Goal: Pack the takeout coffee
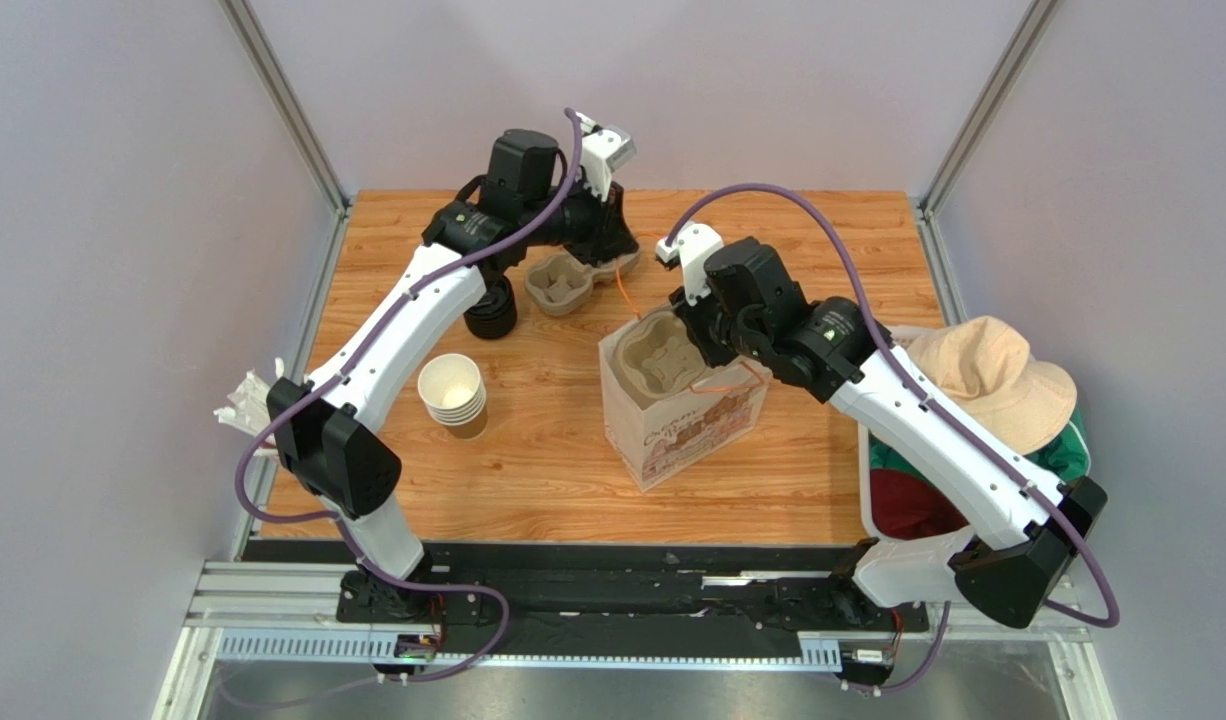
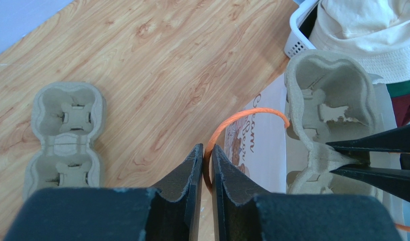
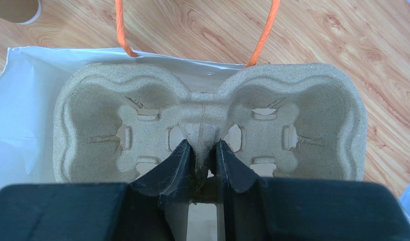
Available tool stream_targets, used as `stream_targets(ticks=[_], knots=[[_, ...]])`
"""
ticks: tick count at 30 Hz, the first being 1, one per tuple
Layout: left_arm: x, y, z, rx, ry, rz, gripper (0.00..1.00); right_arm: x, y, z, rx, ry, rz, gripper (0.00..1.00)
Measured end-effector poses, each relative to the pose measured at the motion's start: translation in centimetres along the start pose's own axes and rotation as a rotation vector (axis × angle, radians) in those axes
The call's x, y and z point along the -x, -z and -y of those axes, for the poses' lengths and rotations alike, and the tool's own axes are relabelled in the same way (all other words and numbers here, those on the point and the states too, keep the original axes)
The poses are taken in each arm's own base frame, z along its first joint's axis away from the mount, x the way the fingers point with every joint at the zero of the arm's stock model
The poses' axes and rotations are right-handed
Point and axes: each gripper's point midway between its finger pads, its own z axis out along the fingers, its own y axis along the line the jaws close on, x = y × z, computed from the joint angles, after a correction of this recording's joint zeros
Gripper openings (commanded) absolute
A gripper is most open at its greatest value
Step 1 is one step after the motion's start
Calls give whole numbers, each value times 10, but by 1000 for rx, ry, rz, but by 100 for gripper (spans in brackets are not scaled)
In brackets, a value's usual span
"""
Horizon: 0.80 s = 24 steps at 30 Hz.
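My left gripper [image 2: 206,150] is pinched shut on the orange handle [image 2: 242,116]; my right gripper [image 3: 203,148], nearly closed, clamps the pulp cup carrier [image 3: 91,100] by its midrib, its long axis crosswise to the fingers; the paper bag [image 3: 21,100] is directly beneath.

Beige hat [image 2: 373,30] atop white basket [image 2: 298,40]

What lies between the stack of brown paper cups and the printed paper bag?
Only bare wooden tabletop; the top external view shows it.
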Motion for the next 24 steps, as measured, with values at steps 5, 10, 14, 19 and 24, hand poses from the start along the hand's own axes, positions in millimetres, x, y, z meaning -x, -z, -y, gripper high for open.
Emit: stream_targets(ticks=[5,10,14,19,24], knots=[[0,0,-3,18,-1,0,17,1,1,-6,-1,37,5,20],[0,0,-7,41,2,0,14,2,3,-14,13,64,9,19],[0,-1,-7,52,8,0,12,3,4,-17,-2,85,13,18],[0,-1,-8,62,12,0,11,5,3,-14,-73,142,27,18],[1,-1,-10,76,12,5,11,1,1,-10,-106,163,16,19]])
